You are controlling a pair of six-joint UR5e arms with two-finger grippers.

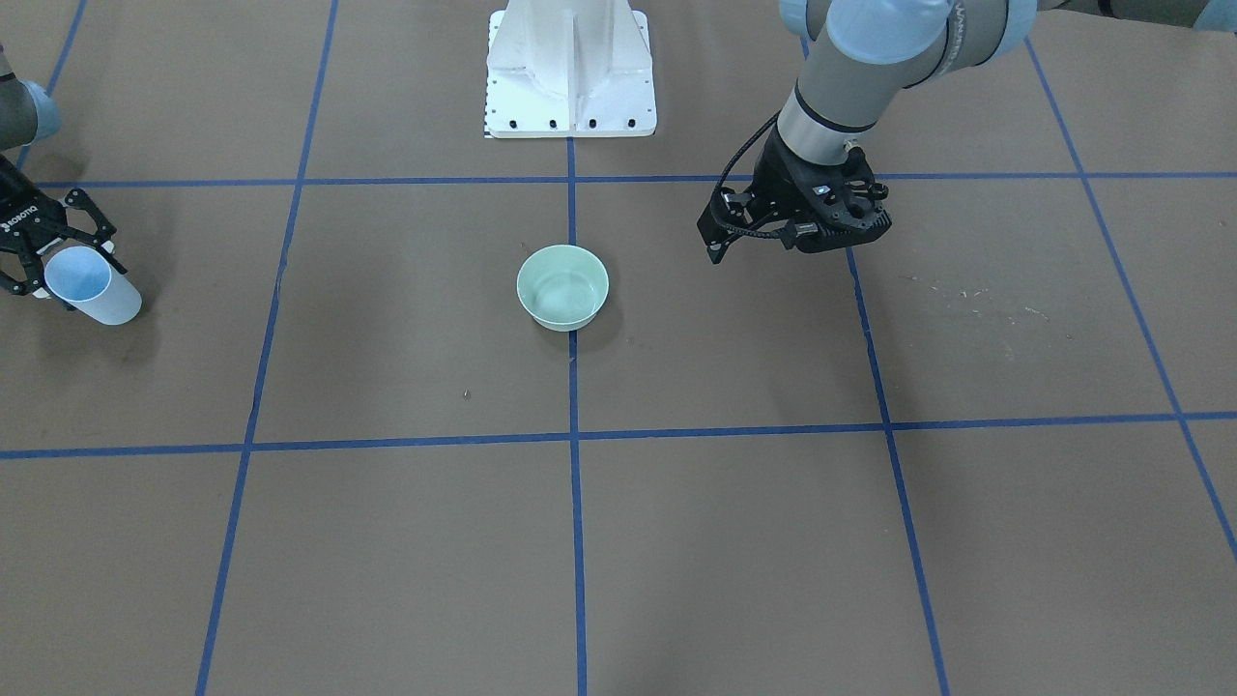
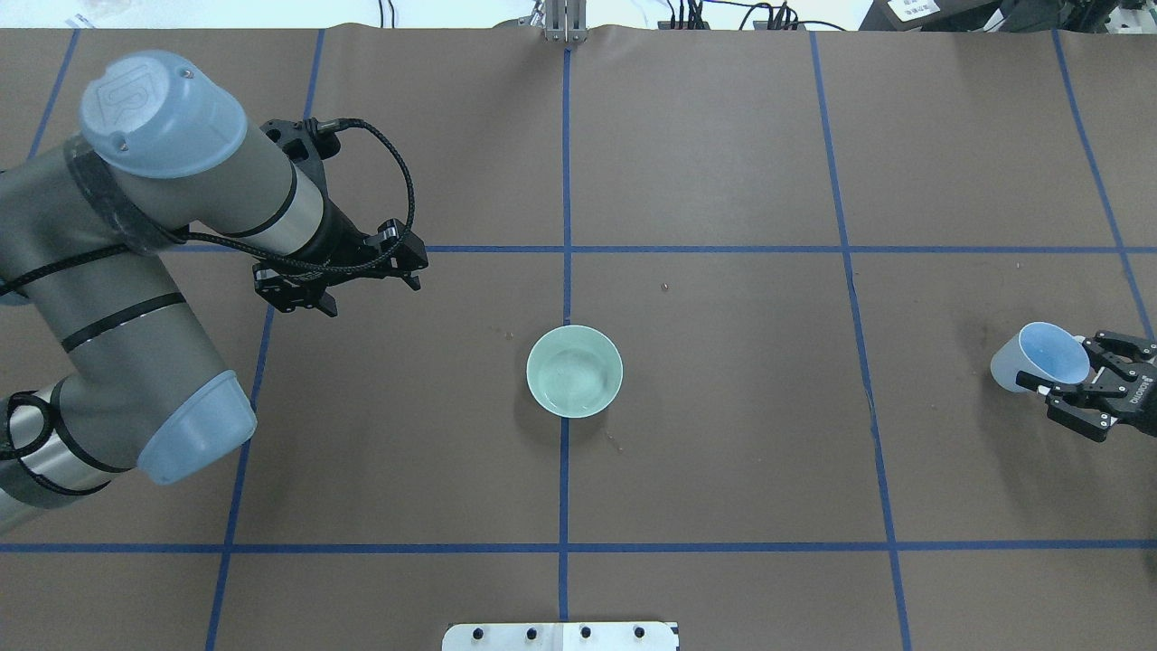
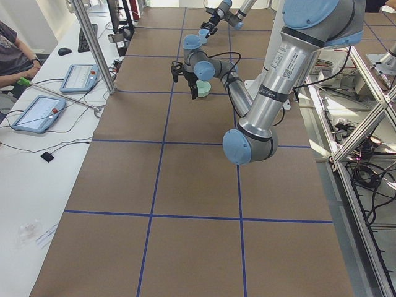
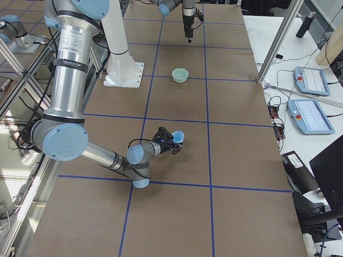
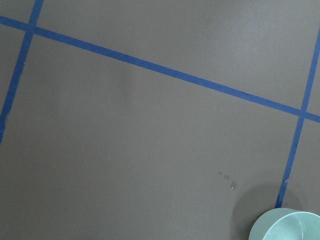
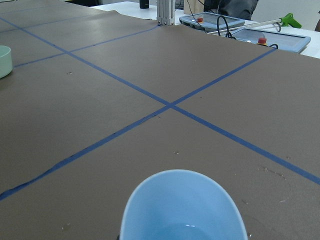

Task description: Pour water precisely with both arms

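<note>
- Brown paper marked with blue tape lines is covering the table (image 2: 723, 136), and a pale green bowl (image 2: 574, 371) is sitting at the middle of the overhead view, on a vertical tape line.
- At the right edge of that view, a light blue cup (image 2: 1017, 362) is being pinched across its wall by the right gripper (image 2: 1062, 366) and is being carried tilted, well apart from the bowl.
- A little water (image 6: 186, 228) is showing as a glint low inside the cup in the right wrist view; a shallow pool also seems to be lying in the bowl.
- The left gripper (image 2: 339, 280) is being held above the table at the upper left of the bowl, with nothing seen in it; its fingers are spread wide open.
- The cup is being judged light, thin-walled and likely springy, so a firm squeeze risks bending it.
- Hold is best being taken across the mid wall, below the rim, leaving the pouring lip free.
- The water is being expected to slosh, so slow tilting is being advised.
</note>
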